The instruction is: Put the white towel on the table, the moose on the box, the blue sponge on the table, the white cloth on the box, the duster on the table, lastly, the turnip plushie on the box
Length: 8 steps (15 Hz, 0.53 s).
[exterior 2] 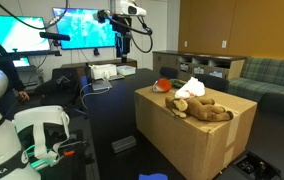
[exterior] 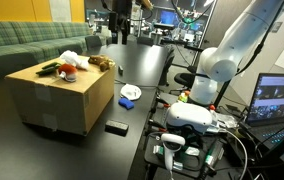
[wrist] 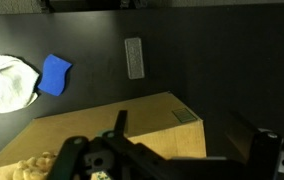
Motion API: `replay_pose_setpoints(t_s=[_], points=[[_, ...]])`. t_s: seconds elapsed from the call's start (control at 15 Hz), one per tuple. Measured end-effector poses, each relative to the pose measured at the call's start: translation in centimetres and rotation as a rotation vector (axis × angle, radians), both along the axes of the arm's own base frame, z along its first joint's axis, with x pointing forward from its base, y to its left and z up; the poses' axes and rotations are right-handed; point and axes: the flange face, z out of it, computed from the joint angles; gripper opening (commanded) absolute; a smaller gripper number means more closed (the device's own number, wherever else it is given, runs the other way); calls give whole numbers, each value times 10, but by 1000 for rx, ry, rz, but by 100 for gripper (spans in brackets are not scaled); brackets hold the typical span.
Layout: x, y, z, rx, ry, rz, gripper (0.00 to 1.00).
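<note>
A broad matte black table [exterior: 144, 68] runs down the middle of an office-like room. A green couch [exterior: 20, 40] stands along one side, and a large wall screen [exterior 2: 82, 25] glows with a blue-green picture. A lit laptop screen [exterior: 280, 100] sits beside the white arm [exterior: 220, 62] amid cables and gear, and low wooden shelving [exterior 2: 210, 65] stands against the wall beyond the box.

The tan cardboard box [exterior: 57, 102] stands on the table with its flat top facing up. Three soft things lie together on that top:
- The turnip plushie [exterior 2: 163, 85], red-orange with green leaves, lies at the end toward the wall screen.
- The bunched white cloth [exterior 2: 190, 90] is just beside it.
- The brown moose [exterior 2: 207, 110] lies on its side next to the cloth.

The other task things are on the bare table surface, off the box:
- The white towel [wrist: 7, 82] lies as a flattish pad, with the blue sponge [wrist: 55, 73] touching or just beside its edge.
- The black duster [wrist: 134, 57] lies flat and apart from them, close to the box; in both exterior views it rests near the foot of the box.

The gripper [exterior 2: 121, 48] hangs high over the table, well above everything. Its jaws are spread wide and hold nothing.
</note>
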Motion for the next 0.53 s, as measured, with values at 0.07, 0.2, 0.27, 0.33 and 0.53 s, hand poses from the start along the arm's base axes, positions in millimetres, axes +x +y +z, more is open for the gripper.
replay_pose_setpoints(t_s=[0.07, 0.2, 0.27, 0.33, 0.53], points=[[-6, -2, -3, -1, -6, -5, 100], [-14, -5, -13, -3, -47, -21, 100], [-17, -7, -20, -9, -81, -29, 100], [-19, -9, -27, -18, -121, -38, 100], [-26, -12, -49, -46, -230, -57, 100]])
